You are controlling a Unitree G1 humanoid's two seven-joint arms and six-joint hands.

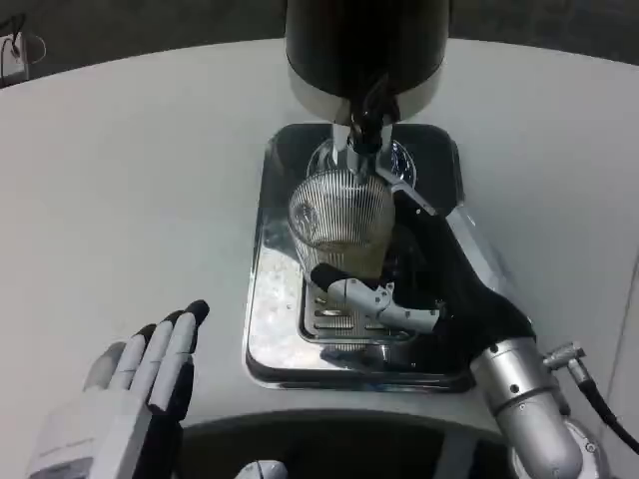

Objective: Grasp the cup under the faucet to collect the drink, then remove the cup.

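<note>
Ribbed cup (339, 222) frame centre, directly under faucet (365, 128), over steel tray (272, 329), right hand (399, 289) wrapped around cup from lower right, left hand (130, 394) lower left, fingers extended, holding nothing, bare white table (130, 180) left of tray edge.

The cup (341, 222) is clear ribbed glass, upright, a little above the centre of the frame. It stands over the slotted drip grate (337, 317) in the steel tray (275, 299). The faucet (361, 135), a chrome spout with a black handle, is directly above its mouth, coming from the dark dispenser (364, 50) at the top centre. A shallow layer of pale liquid shows in the bottom of the cup.
</note>
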